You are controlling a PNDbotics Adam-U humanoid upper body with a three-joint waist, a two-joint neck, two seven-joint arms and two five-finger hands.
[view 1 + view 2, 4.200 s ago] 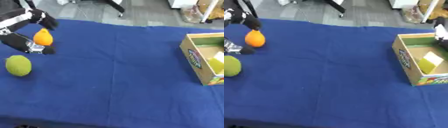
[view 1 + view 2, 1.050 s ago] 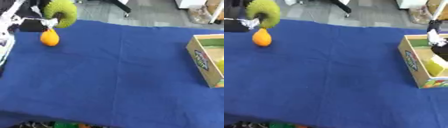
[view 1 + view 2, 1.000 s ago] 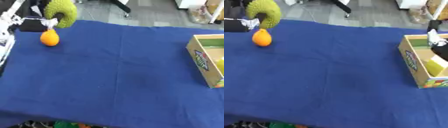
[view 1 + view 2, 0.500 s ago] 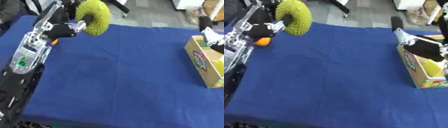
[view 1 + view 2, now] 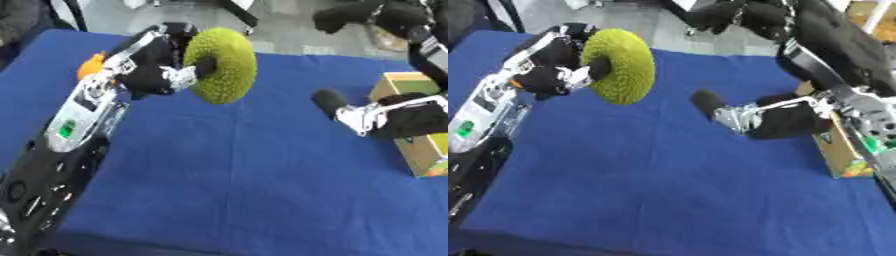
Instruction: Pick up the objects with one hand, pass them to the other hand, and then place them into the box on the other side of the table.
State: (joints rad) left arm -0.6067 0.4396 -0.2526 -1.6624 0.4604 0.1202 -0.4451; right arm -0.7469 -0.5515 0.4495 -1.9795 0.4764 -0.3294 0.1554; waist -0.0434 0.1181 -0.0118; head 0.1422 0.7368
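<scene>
A green spiky round fruit (image 5: 220,65) is held up above the blue table, left of centre, with my left hand (image 5: 156,67) shut on it from the left side. Behind my left forearm, a small orange fruit (image 5: 89,65) lies on the cloth, partly hidden. My right hand (image 5: 773,120) hovers open right of centre, one black fingertip (image 5: 705,102) pointing toward the green fruit, a short gap away from it. At the right edge stands the cardboard box (image 5: 839,150), with my right hand in front of its near wall.
A blue cloth (image 5: 262,190) covers the whole table. My left forearm (image 5: 79,115) stretches along the left side and my right arm (image 5: 833,55) comes down from the upper right. Grey floor and chair legs lie beyond the far edge.
My left hand has carried the green fruit rightward toward the table's middle. My right hand has come away from the box and moved left toward the fruit.
</scene>
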